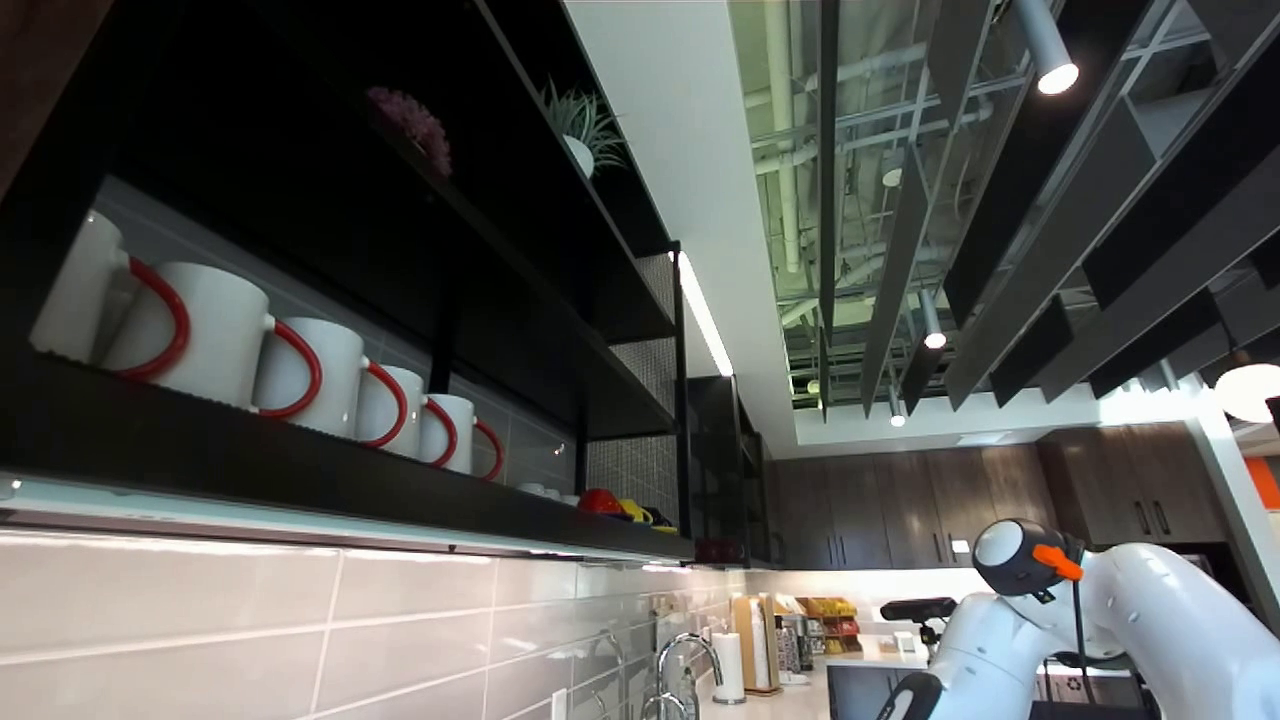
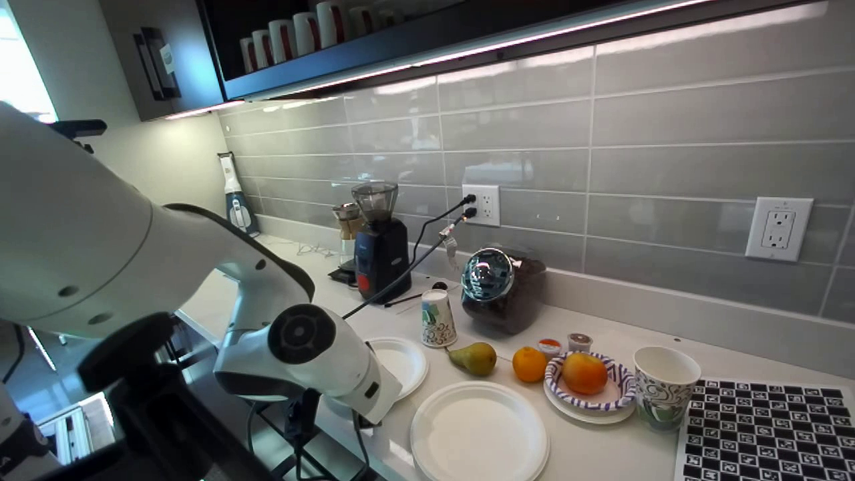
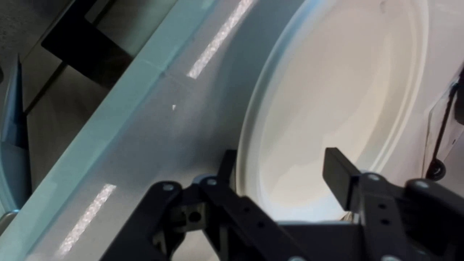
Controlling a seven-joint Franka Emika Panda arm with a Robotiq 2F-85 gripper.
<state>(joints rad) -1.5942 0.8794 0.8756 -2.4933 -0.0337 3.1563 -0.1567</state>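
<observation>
In the wrist view my gripper [image 3: 280, 163] stands open at the near end of a white plate [image 3: 333, 94]. The plate's rim passes between the fingers. One finger [image 3: 227, 165] is just outside the rim, close to or touching it; the opposite finger [image 3: 339, 181] is over the plate's inside, with a wide gap between them. The plate looks steeply slanted in this view. In an exterior view a white plate [image 2: 404, 361] lies partly behind the robot's wrist [image 2: 347, 367], which hides the gripper.
A larger white plate [image 2: 479, 434], a pear [image 2: 474, 359], an orange [image 2: 530, 365], a patterned bowl [image 2: 622, 394] holding a round fruit [image 2: 584, 373], and paper cups [image 2: 438, 319] stand nearby. Behind are a jar [image 2: 504, 290] and a grinder [image 2: 382, 257]. The counter edge [image 3: 119, 116] runs alongside.
</observation>
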